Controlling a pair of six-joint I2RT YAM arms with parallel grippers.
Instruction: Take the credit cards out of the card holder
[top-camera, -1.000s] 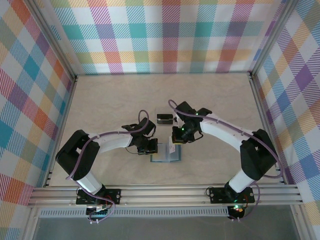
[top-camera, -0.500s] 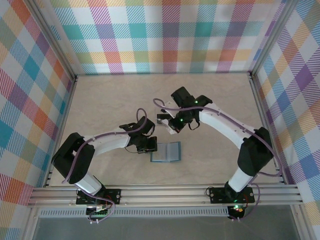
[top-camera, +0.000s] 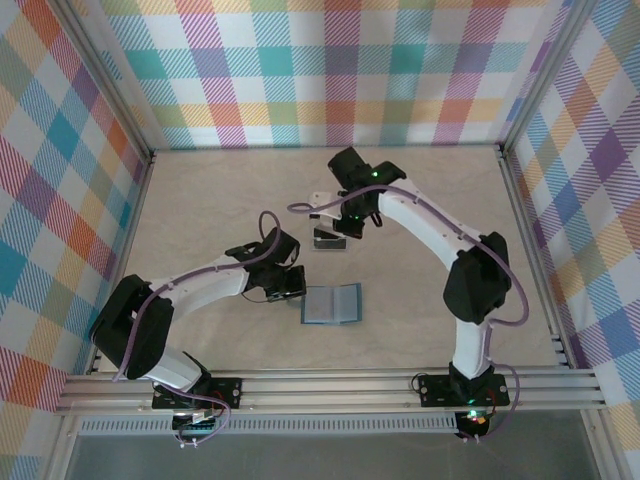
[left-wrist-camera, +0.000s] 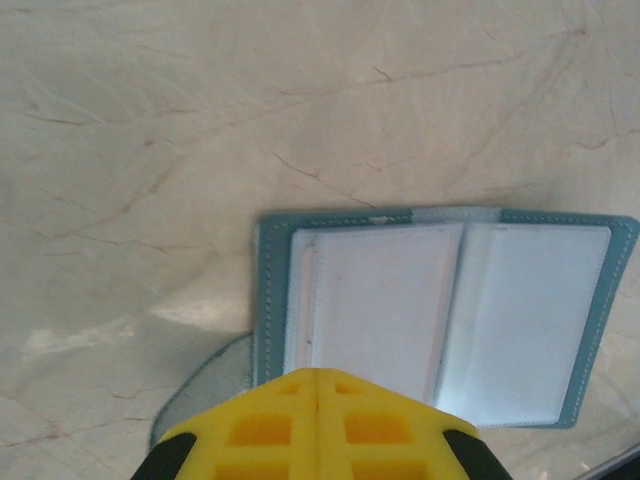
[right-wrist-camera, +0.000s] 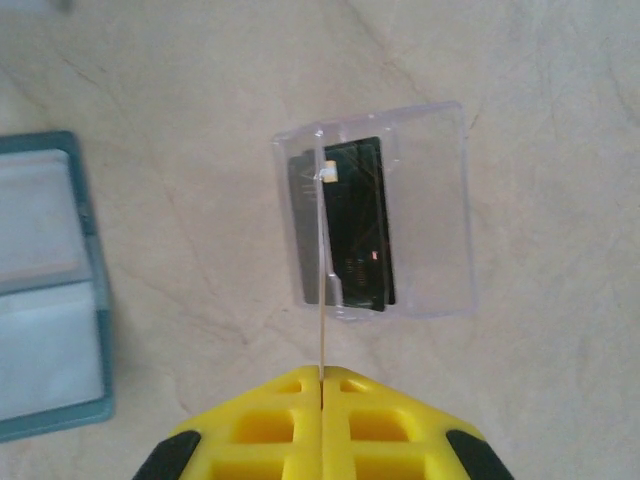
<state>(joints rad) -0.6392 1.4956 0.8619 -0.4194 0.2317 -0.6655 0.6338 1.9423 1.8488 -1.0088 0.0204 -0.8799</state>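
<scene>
The left gripper (left-wrist-camera: 318, 375) was closed on nothing, its tips over one edge of the card holder (left-wrist-camera: 525, 320), which lay open and flat on the table (left-wrist-camera: 150, 150) with its two pale panels facing up. Beyond it and slightly to the right, the right gripper (right-wrist-camera: 322, 372) was clamped on a credit card (right-wrist-camera: 322, 290) seen edge-on. It held the card over a clear box (right-wrist-camera: 430, 230) with a dark card (right-wrist-camera: 360, 220) inside.

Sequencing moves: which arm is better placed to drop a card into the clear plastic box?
Likely right: its tool pinches a thin pale card above the clear plastic box; left tool sits shut by the open teal wallet.
</scene>
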